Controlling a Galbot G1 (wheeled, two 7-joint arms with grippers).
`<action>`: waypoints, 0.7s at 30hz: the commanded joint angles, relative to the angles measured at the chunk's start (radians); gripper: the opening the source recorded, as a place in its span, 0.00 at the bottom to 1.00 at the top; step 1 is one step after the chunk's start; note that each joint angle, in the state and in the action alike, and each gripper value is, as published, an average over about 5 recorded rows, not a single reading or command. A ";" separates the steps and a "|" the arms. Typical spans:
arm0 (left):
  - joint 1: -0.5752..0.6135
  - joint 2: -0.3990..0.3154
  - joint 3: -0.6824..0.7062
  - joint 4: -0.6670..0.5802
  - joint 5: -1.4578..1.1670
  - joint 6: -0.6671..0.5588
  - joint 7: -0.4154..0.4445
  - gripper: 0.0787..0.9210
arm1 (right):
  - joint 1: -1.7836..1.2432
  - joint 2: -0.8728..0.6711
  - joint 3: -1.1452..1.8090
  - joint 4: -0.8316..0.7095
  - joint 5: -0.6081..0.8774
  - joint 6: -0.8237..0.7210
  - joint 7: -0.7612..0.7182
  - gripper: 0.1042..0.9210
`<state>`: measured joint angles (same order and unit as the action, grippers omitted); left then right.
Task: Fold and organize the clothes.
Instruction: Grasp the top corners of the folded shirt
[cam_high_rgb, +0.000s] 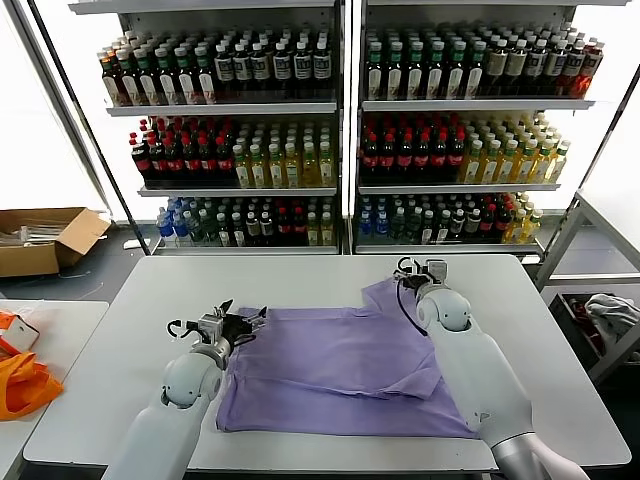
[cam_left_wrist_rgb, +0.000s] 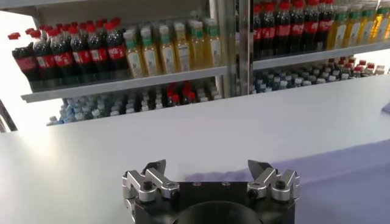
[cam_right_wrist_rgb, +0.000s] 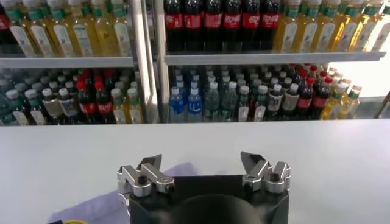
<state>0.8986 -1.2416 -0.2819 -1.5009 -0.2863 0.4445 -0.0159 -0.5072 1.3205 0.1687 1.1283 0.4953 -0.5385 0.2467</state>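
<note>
A: Left side?
B: Left gripper spread wide, gripping nothing, at nine o'clock of the T-shirt lying flat mid-table.
A: Right?
B: Right gripper also spread, unladen, over the sleeve at one o'clock.

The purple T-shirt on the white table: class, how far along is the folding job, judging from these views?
Done: the T-shirt lies spread on the table, with its near side seemingly turned inward in a first fold. In hand: nothing; the left gripper at the shirt's left edge and the right gripper by the far right sleeve are both open and empty. Left: the remaining folds and tidying the shirt away.
</note>
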 joint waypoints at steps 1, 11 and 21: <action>0.002 -0.005 0.004 0.003 -0.005 0.000 0.002 0.88 | -0.001 0.022 -0.005 -0.023 -0.008 0.000 -0.001 0.88; 0.010 -0.007 -0.001 0.017 -0.009 0.000 0.000 0.88 | -0.011 0.031 -0.009 -0.015 -0.012 0.000 0.001 0.88; 0.007 -0.010 -0.019 0.014 -0.171 0.044 -0.029 0.86 | -0.032 0.029 -0.013 0.002 -0.021 -0.004 0.000 0.88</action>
<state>0.9094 -1.2499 -0.2930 -1.4876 -0.3254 0.4558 -0.0219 -0.5349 1.3464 0.1563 1.1299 0.4755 -0.5398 0.2472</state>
